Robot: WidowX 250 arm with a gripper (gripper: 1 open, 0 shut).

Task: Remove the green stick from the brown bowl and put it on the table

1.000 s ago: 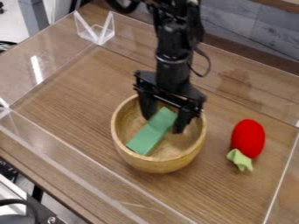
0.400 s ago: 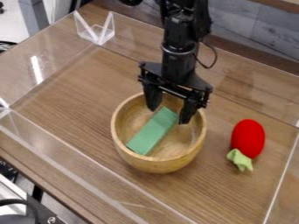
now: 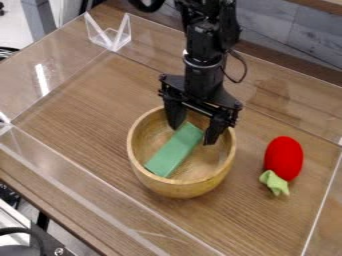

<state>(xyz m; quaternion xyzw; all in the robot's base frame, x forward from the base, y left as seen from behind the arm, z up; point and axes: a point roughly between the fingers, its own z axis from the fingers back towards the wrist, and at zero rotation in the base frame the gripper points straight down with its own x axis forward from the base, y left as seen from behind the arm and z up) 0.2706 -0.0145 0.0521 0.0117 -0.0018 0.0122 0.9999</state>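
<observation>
The brown bowl (image 3: 150, 174) sits near the middle of the table (image 3: 80, 110). The green stick (image 3: 174, 152) leans inside it, its upper end toward the far rim. My gripper (image 3: 195, 120) points down over the bowl's far side, open, with its fingers standing on either side of the stick's upper end. I cannot tell whether the fingers touch the stick.
A red strawberry toy (image 3: 281, 158) with a green stem lies right of the bowl. Low clear acrylic walls (image 3: 40, 80) ring the table, and a small clear stand (image 3: 110, 34) sits at the back left.
The gripper has shifted slightly right and back over the bowl's far side compared with the earliest frame. The stick still lies in the bowl.
</observation>
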